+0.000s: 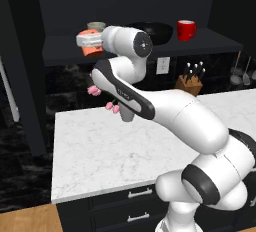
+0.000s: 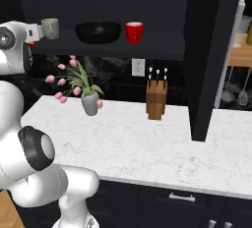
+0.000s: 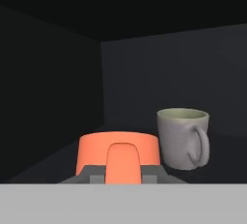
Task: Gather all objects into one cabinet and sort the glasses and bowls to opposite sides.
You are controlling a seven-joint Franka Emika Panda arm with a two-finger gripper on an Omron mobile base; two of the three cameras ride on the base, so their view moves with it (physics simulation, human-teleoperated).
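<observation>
**Orange mug held at the left end of the cabinet shelf**

In the left base view the tool (image 1: pixel 86 40) reaches into the open cabinet (image 1: pixel 125 6) at the left end of its dark shelf (image 1: pixel 65 51), and the orange mug (image 1: pixel 91 49) sits right at it. The hand view shows the orange mug (image 3: pixel 118 155) close between the finger tips, handle facing the camera, so the tool appears closed on it; whether the mug rests on the shelf or hangs just above it I cannot tell. Just beside it, a little further back and to the right, stands the pale grey-white mug (image 3: pixel 182 137), upright, handle turned right. The two mugs are near each other but apart.

Moving right along the shelf in the right base view, the pale grey-white mug (image 2: pixel 50 28) comes first, then the wide black bowl (image 2: pixel 98 32) near the middle, then the red mug (image 2: pixel 134 32) just beside the bowl.

Below, on the white marble surface (image 2: pixel 147 143), a grey vase of pink tulips (image 2: pixel 88 101) stands left and a wooden knife block (image 2: pixel 156 101) stands right of it
</observation>
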